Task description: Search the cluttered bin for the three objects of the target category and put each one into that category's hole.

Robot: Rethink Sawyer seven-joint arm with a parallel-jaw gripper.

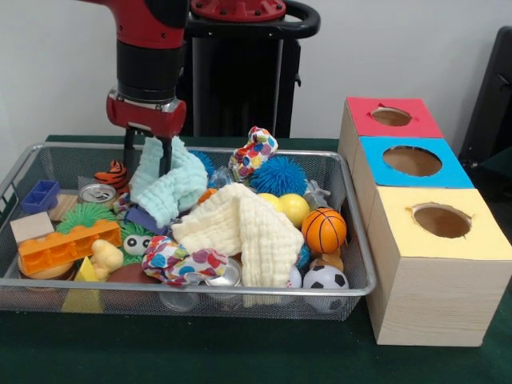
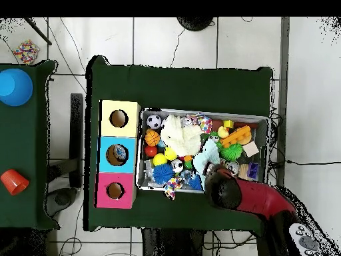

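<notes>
While the gripper (image 1: 148,164) is pinching the mint cloth (image 1: 170,186) shut-fingered at the bin's (image 1: 352,240) upper left, it's needing a straight lift clear of clutter before heading right toward the boxes (image 1: 432,240).

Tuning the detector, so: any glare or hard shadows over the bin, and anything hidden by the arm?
Front view: light is soft and even, no hard shadows; small glints on the can top; the bin's mesh front wall veils the lowest toys. Overhead view: no glare on the bin; the arm covers one bin corner.
</notes>
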